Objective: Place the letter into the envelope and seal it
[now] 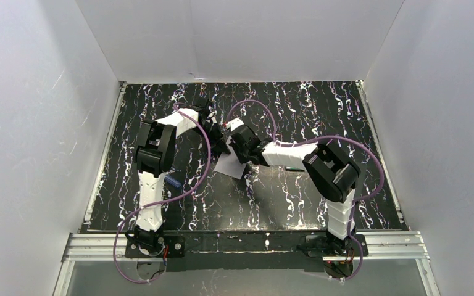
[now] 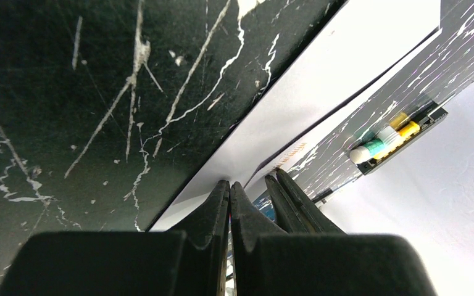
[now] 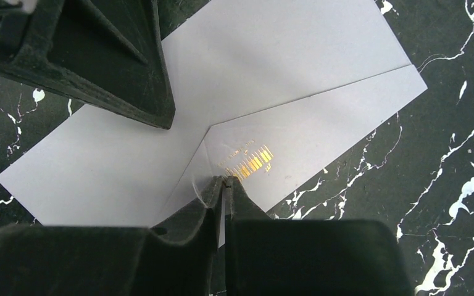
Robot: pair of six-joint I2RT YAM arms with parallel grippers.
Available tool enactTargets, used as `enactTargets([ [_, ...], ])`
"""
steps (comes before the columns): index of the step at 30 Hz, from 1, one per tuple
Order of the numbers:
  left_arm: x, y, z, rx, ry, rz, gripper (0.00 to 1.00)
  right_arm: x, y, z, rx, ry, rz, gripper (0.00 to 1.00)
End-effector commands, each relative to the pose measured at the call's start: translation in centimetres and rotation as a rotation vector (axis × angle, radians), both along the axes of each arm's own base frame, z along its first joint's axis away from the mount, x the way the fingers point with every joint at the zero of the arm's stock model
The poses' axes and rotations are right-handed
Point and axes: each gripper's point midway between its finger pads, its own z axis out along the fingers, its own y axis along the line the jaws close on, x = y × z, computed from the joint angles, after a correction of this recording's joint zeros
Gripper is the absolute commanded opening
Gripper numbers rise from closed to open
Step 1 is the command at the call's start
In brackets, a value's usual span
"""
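Right gripper [image 3: 223,180]: fingers clenched tight with no gap. The tips are down on the envelope [image 3: 296,55], just beside its gold barcode print [image 3: 252,161], where the fold lines meet. Can't tell if any paper is pinched between them.

Left gripper [image 2: 229,185]: also clamped, only a hairline slit. Its tips are on the same envelope, near the right's but not touching them.

The envelope lies flat on the black marbled table [image 3: 457,154], mid-table between the two arms, with a fold line running across it.

A black tray of coloured tubes [image 2: 398,137] sits further off, by the white wall.
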Motion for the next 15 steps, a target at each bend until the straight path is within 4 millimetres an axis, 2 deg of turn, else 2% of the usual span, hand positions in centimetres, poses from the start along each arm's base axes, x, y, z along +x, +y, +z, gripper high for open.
enactTargets([
  [1, -0.1, 4.6, -4.5, 0.228, -0.018, 0.006, 0.00, -6.3, -5.6, -6.0, -0.253, 0.309, 0.026, 0.15],
  [5, 0.3, 3.5, -3.0, 0.156, -0.041, -0.015, 0.00, -6.3, -4.6, -6.0, -0.228, 0.343, 0.014, 0.17],
  [9, 0.3, 1.9, 0.6, 0.025, -0.126, -0.051, 0.07, -5.9, -4.8, -6.5, -0.278, 0.376, -0.082, 0.15],
  [12, -0.8, 1.6, 3.1, -0.044, -0.192, -0.050, 0.09, -6.1, -4.6, -6.9, -0.260, 0.413, -0.165, 0.15],
  [15, -2.2, 0.9, 4.4, -0.118, -0.236, -0.005, 0.10, -6.1, -4.7, -7.1, -0.274, 0.433, -0.215, 0.15],
])
